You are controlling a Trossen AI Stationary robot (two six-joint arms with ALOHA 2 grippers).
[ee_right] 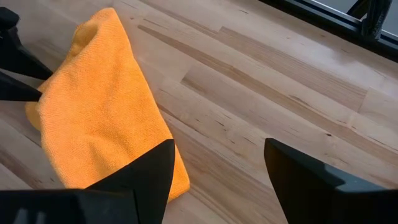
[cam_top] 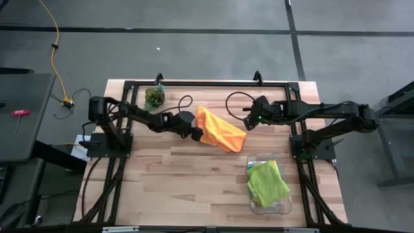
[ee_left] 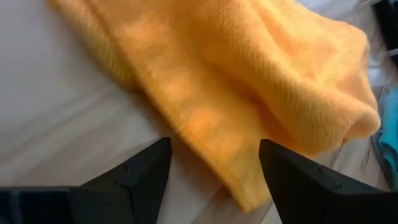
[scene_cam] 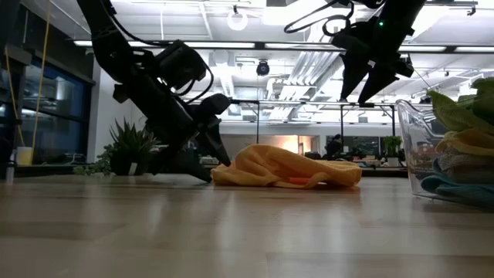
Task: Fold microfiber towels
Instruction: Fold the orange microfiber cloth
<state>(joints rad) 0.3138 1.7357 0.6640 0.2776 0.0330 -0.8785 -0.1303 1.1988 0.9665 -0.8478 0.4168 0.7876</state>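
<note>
Orange towel: the orange microfiber towel (cam_top: pixel 221 130) lies rumpled and loosely doubled over near the middle of the worktop (cam_top: pixel 194 188), towards the far side, between the two arms.
Other towels: a lime green towel (cam_top: pixel 267 182) sits on top of a pile in the clear plastic bin (cam_top: pixel 282 208) at the near right; yellow and teal cloth show beneath it in the low view.
Left jaws: the left gripper (ee_left: pixel 214 171) is down at the worktop at the orange towel's left edge, its fingers spread wide with the hem lying between them, and nothing pinched.
Right jaws: the right gripper (ee_right: pixel 217 171) hangs above the worktop just beyond the towel's right end, its fingers parted and empty.
Left arm pose: stretched low from the left mount, wrist angled steeply down so the fingertips meet the surface beside the cloth.
Right arm pose: reaching in from the right mount, held high, wrist tilted down towards the towel.
Risk, bunching: the cloth is not flat; a fold made from this state would likely trap wrinkles and come out crooked.
Risk, double layer: closing on the near hem may catch both layers, so the towel drags instead of opening.
Risk, scraping: the left fingertips sit so low that pushing forward could shove the cloth instead of sliding under it.
</note>
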